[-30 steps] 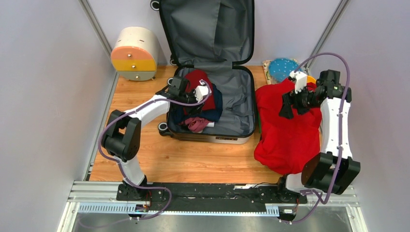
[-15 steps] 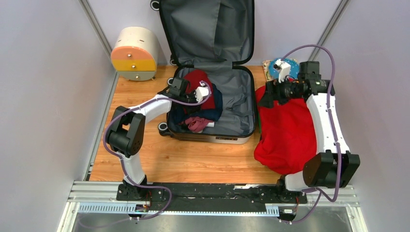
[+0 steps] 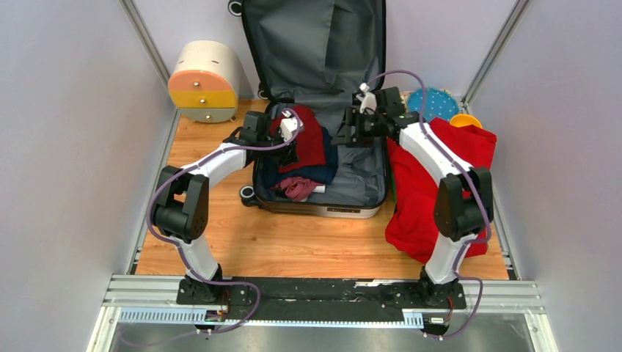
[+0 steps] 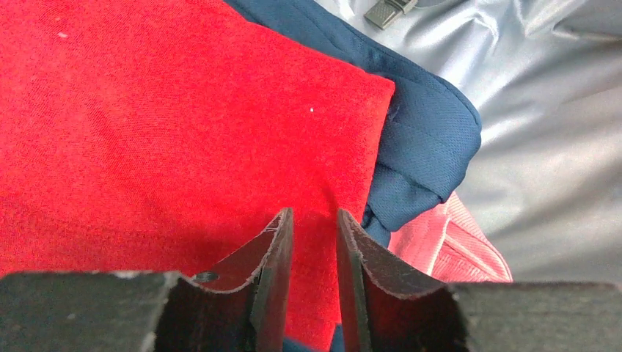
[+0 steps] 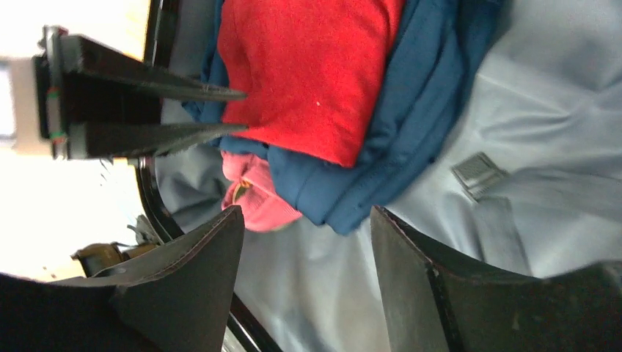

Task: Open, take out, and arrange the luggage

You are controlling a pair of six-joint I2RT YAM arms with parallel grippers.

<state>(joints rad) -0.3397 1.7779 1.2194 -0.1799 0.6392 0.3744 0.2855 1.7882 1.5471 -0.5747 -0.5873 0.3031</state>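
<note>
Open luggage, lid propped upright, grey lining, seemingly folded red, navy, pink clothes inside

Luggage: grey lining in base and lid, black rim and wheels. Inside, left half: dark red garment on top, reads bright red in both wrist views. Navy garment under it, pink ribbed fabric at near edge. Right of the case: big plain red cloth. Far left: round box, cream shell, orange drawer over yellow. Far right: blue disc with pale dots, orange piece beside. Table: warm wood grain. Left arm, right arm: white links, black joints, purple cables. Left gripper, right gripper: black fingers.
</note>
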